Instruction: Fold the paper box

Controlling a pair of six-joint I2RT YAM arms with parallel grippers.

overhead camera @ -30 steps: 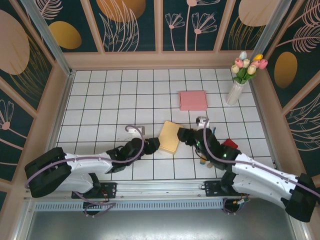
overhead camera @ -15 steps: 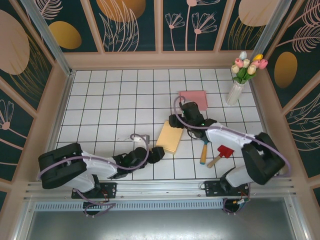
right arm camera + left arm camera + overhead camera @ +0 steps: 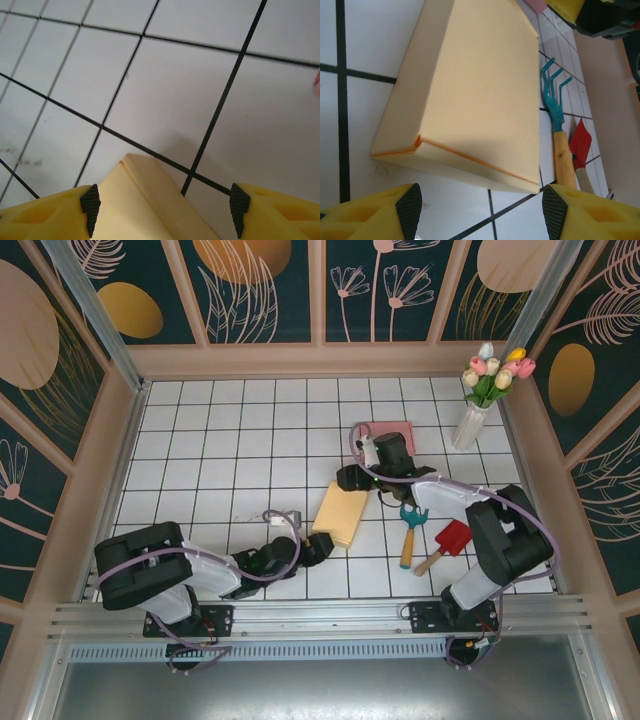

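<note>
The paper box (image 3: pixel 340 512) is a flat pale-yellow folded carton lying on the white tiles. My left gripper (image 3: pixel 318 548) sits at its near end, low over the table and open. In the left wrist view the box (image 3: pixel 470 90) lies just ahead of the gripper (image 3: pixel 482 212), and neither pad touches it. My right gripper (image 3: pixel 350 478) is at the box's far end, also open. In the right wrist view a corner of the box (image 3: pixel 150 205) reaches in between the spread fingers of the gripper (image 3: pixel 164 210).
A teal hand rake (image 3: pixel 410 530) and a red toy shovel (image 3: pixel 450 540) lie right of the box. A pink box (image 3: pixel 395 430) sits behind the right arm. A vase of tulips (image 3: pixel 470 420) stands at the far right corner. Walls enclose the tiled floor.
The right arm shifted and came lower at the box's far end. The left gripper drew back slightly toward the near edge. The box stayed about where it was.
</note>
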